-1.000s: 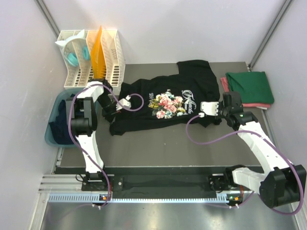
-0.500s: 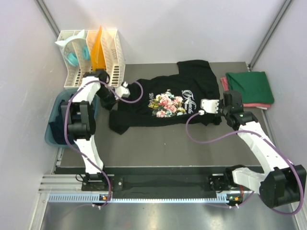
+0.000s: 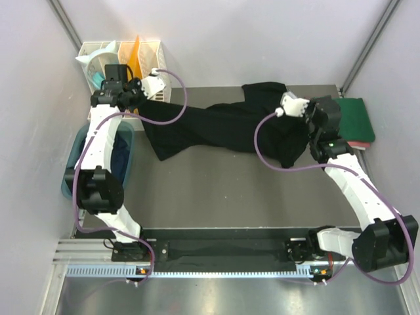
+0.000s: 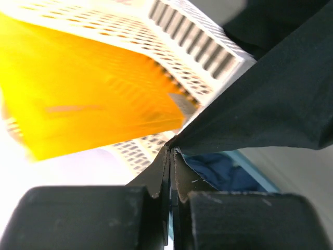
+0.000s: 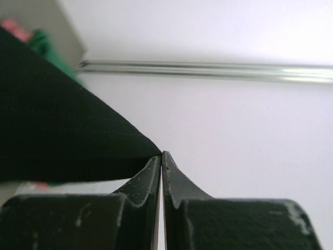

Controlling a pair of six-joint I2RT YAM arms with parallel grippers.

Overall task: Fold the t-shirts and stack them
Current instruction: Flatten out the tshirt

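While my left fingers [image 4: 157, 174] and right fingers [image 5: 147, 179] pinch the black t-shirt [image 3: 216, 128], it hangs stretched left to right between them.

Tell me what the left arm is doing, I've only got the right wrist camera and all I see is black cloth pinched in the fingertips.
Observer: The left gripper is shut on another edge of the same black t-shirt, up beside the white slotted rack.
Operator: Is the shirt clear of the table?
Observer: Not fully. It hangs stretched between that gripper and the right gripper, and its lower folds appear to drape onto the table.
Operator: And the finished stack?
Observer: A folded dark green t-shirt lies at the table's right edge, a pinkish-red one showing beneath it.
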